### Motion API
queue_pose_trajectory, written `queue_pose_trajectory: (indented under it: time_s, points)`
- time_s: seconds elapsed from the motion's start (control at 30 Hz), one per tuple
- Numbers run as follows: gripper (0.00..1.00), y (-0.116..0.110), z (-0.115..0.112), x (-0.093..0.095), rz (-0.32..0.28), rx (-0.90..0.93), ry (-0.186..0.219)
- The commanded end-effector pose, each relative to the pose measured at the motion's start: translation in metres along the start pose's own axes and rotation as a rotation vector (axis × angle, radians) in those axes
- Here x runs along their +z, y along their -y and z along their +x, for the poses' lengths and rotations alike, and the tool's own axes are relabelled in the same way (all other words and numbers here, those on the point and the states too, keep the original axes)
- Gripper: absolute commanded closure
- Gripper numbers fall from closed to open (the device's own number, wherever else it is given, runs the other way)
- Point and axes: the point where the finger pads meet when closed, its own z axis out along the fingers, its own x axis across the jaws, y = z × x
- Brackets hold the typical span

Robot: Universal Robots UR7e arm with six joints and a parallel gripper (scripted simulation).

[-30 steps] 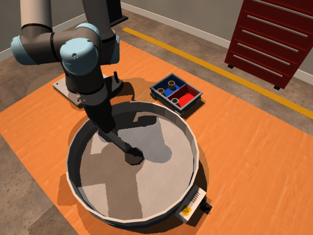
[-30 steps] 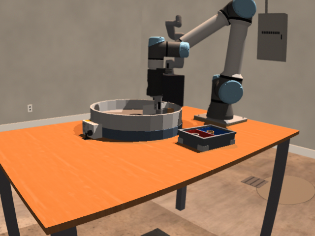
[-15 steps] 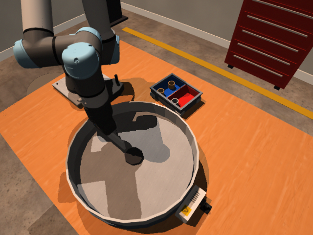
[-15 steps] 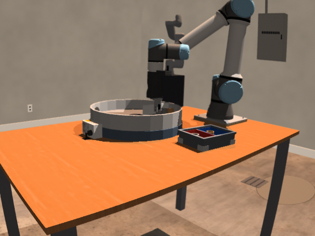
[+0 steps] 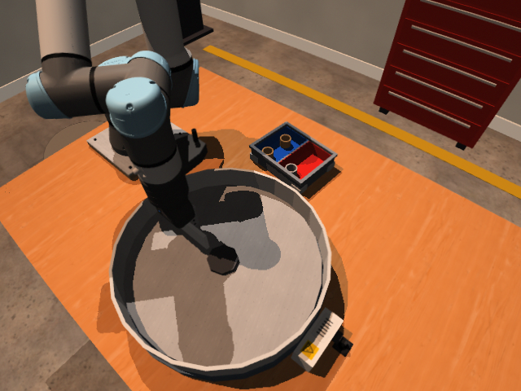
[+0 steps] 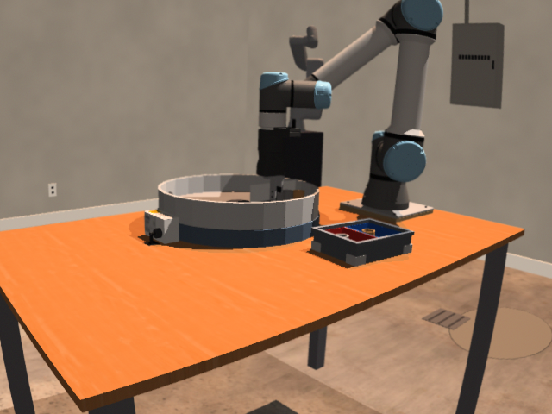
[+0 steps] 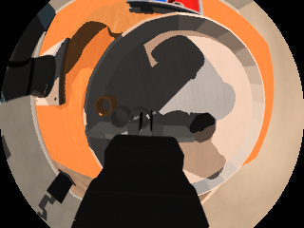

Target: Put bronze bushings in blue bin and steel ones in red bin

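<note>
You're picking: the black two-finger gripper [image 5: 177,217] [image 6: 277,192] [image 7: 146,116] stands narrowly apart, grip unclear; confirm the dull grey ring-shaped bushing [image 7: 132,114] before lifting.

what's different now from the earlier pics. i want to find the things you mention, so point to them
The tool [image 5: 178,221] [image 6: 276,191] [image 7: 146,116] has moved straight down, or nearly so, further into the turntable [image 5: 327,252] [image 6: 235,216] [image 7: 262,102]. I can't tell whether it has taken hold of anything. Two bronze bushings [image 5: 285,143] in the blue bin [image 5: 281,155] [image 6: 387,229] and a steel one [image 5: 291,171] in the red bin [image 5: 313,162] [image 6: 354,234] stayed put.
</note>
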Motion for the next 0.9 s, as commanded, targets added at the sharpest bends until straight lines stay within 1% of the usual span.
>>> queue_pose_trajectory:
  time_s: [0.0,0.07,0.1,0.87]
  points:
    - [0.60,-0.0003,0.0003,0.0002,-0.001,0.000,-0.001]
    - [0.60,-0.0003,0.0003,0.0002,-0.001,0.000,-0.001]
    - [1.00,-0.0003,0.0003,0.0000,-0.001,0.000,-0.001]
    - [1.00,-0.0002,0.0003,0.0000,-0.001,0.000,-0.001]
